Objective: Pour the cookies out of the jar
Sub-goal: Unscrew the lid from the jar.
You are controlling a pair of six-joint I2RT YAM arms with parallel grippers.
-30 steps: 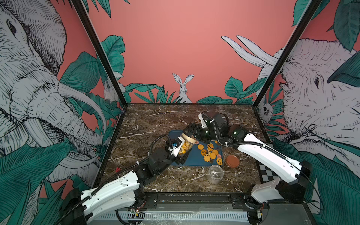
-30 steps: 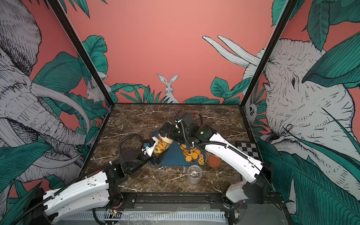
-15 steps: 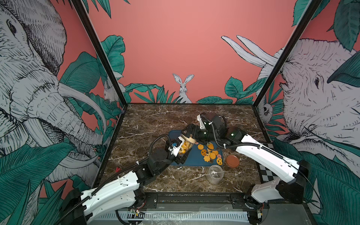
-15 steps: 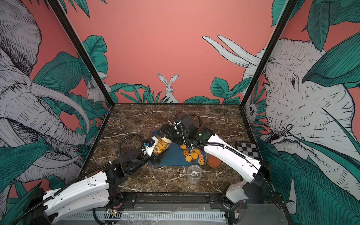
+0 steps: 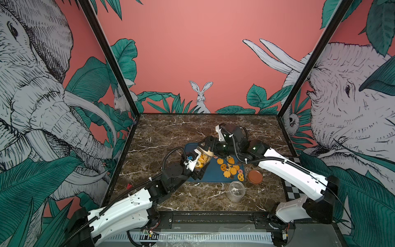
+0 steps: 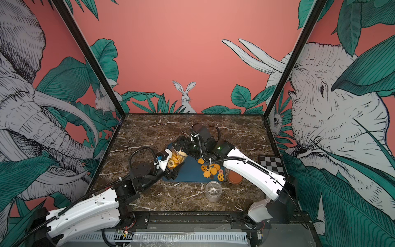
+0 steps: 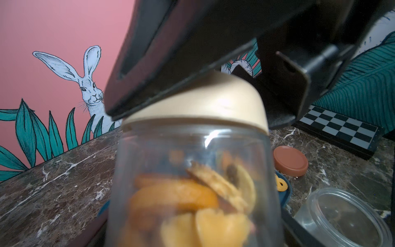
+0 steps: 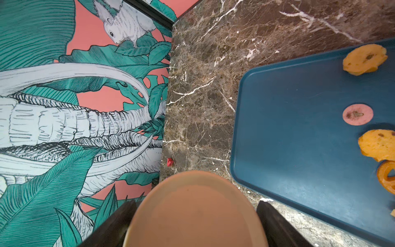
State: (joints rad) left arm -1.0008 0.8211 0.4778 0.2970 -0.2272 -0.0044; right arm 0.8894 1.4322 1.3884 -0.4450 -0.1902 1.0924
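Note:
A clear jar (image 5: pixel 203 159) (image 6: pixel 177 159) holding orange-yellow cookies (image 5: pixel 202 162) (image 7: pixel 181 198) is tilted over the left end of the blue tray (image 5: pixel 213 175). My left gripper (image 5: pixel 199 165) is shut on its body. The jar's cream lid (image 5: pixel 207 152) (image 7: pixel 203 107) (image 8: pixel 196 213) is still on. My right gripper (image 5: pixel 206 145) (image 8: pixel 196 213) reaches in from the right. Its fingers (image 8: pixel 115 224) are closed on the lid's sides. More cookies (image 5: pixel 232 169) (image 8: pixel 363 56) lie loose on the tray (image 8: pixel 288 128).
An empty clear jar (image 5: pixel 236 191) (image 7: pixel 342 218) stands in front of the tray. A brown lid (image 5: pixel 255 176) (image 7: pixel 290 160) lies to its right. A checkerboard (image 6: pixel 270 162) is at the right edge, and a small red piece (image 5: pixel 128 186) at the left wall.
My right gripper has moved left onto the jar's lid and its jaws have narrowed around it. The left arm and the jar have hardly moved.

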